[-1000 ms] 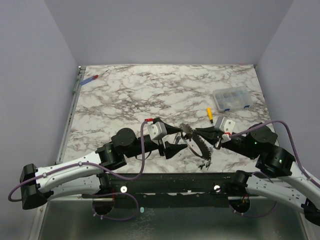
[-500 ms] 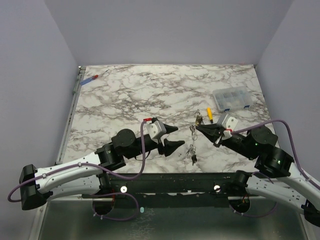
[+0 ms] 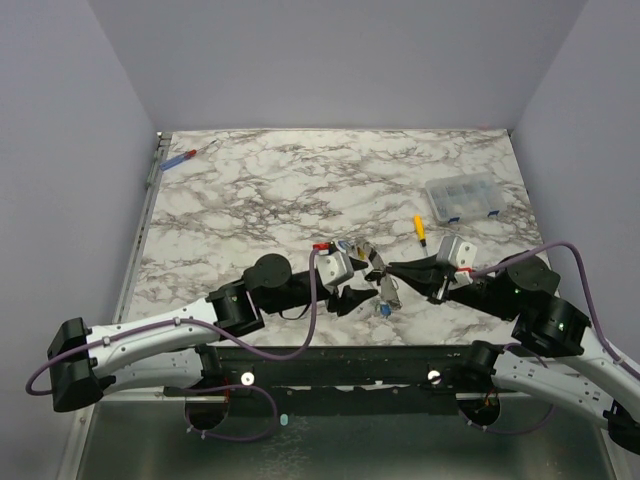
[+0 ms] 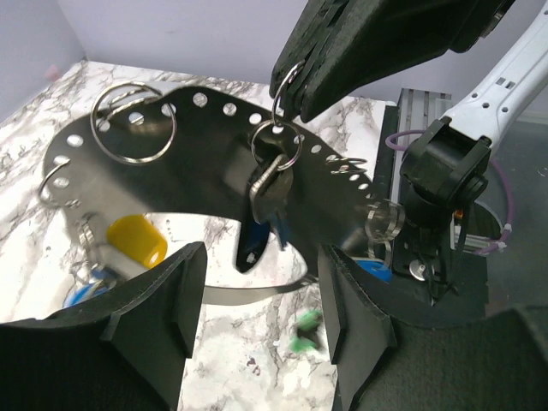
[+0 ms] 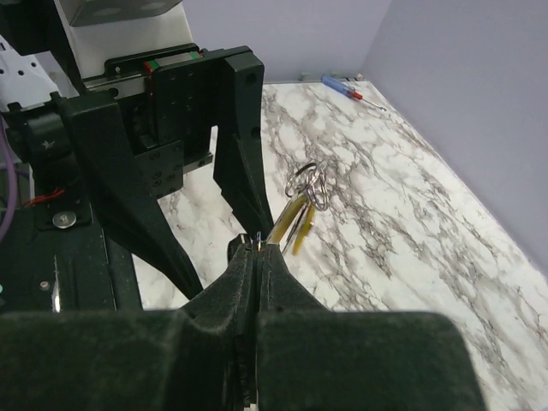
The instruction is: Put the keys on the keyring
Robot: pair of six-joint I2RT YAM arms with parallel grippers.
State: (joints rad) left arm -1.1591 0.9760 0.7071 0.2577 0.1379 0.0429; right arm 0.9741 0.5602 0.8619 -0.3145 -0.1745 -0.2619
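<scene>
Right gripper (image 5: 255, 248) jaws fully closed, pinching keyring (image 4: 197, 163) by a small wire loop at its top edge. The keyring is held above the table (image 3: 270, 190), between the two grippers near the front edge. It looks like a dark curved band with punched holes, with wire rings through some of them. Keys (image 4: 264, 201) dangle from one ring mid-band, silver with blue showing. A yellow cap (image 4: 137, 241) sits lower left, blurred. Left gripper (image 4: 261, 265) partly open, fingers (image 4: 154, 317) either side of the band's lower edge, gripping nothing; contact unclear. Yellow screwdriver (image 3: 420, 229) and clear box (image 3: 462, 198) lie at right rear.
</scene>
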